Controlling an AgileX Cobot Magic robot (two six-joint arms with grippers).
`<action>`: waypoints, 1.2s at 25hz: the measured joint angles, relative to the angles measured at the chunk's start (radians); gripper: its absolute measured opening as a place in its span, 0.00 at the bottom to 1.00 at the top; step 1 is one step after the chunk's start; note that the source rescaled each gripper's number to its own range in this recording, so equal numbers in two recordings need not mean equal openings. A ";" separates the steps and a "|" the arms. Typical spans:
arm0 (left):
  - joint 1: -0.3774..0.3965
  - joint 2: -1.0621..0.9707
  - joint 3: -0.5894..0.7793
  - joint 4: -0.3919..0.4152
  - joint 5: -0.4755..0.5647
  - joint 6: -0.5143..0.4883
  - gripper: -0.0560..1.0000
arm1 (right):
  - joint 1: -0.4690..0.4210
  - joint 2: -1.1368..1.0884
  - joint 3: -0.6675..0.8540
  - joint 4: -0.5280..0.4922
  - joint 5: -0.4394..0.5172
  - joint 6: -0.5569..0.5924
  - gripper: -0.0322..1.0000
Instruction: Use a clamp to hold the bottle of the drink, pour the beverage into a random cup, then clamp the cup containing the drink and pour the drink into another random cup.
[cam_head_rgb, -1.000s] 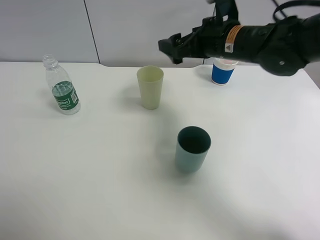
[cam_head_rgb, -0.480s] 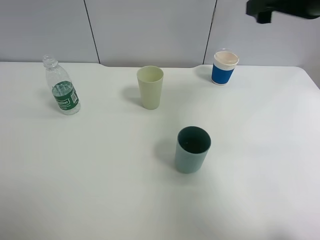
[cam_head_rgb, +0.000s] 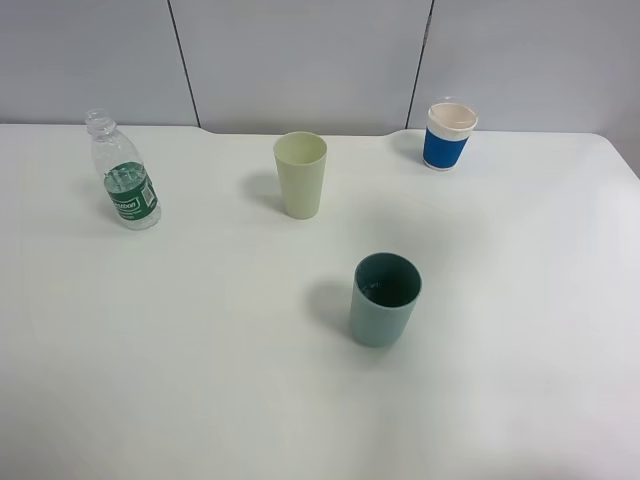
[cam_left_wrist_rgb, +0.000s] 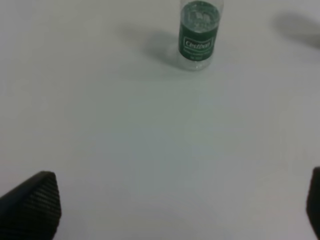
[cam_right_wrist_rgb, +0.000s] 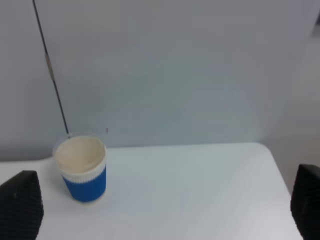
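Four things stand on the white table (cam_head_rgb: 200, 340) in the high view, well apart from one another. At far left, the clear bottle (cam_head_rgb: 123, 172) with its green label is upright and uncapped. Near the back, just left of centre, is the pale yellow-green cup (cam_head_rgb: 301, 174). The teal cup (cam_head_rgb: 385, 298) sits nearer, about mid-table. At the back right, close to the wall, is the blue and white paper cup (cam_head_rgb: 449, 135). Neither arm shows here, and nothing lies between the bottle and the cups.

From the left wrist, the bottle (cam_left_wrist_rgb: 199, 36) stands well ahead over bare table (cam_left_wrist_rgb: 150, 150). The left claw (cam_left_wrist_rgb: 175, 205) is spread wide, one dark fingertip (cam_left_wrist_rgb: 32, 204) at each edge of the picture, holding nothing.

From the right wrist, the paper cup (cam_right_wrist_rgb: 81, 168) sits by the wall on the table (cam_right_wrist_rgb: 190, 200). The right claw (cam_right_wrist_rgb: 162, 205) is likewise spread wide and empty, its fingertips (cam_right_wrist_rgb: 20, 204) in the corners.
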 joint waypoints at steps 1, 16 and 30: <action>0.000 0.000 0.000 0.000 0.000 0.000 1.00 | 0.000 -0.056 0.014 0.007 0.014 0.000 1.00; 0.000 0.000 0.000 0.000 0.000 0.000 1.00 | -0.001 -0.693 0.028 0.011 0.661 -0.005 1.00; 0.000 0.000 0.000 0.000 -0.001 0.000 1.00 | -0.001 -0.766 0.181 0.168 0.830 -0.092 1.00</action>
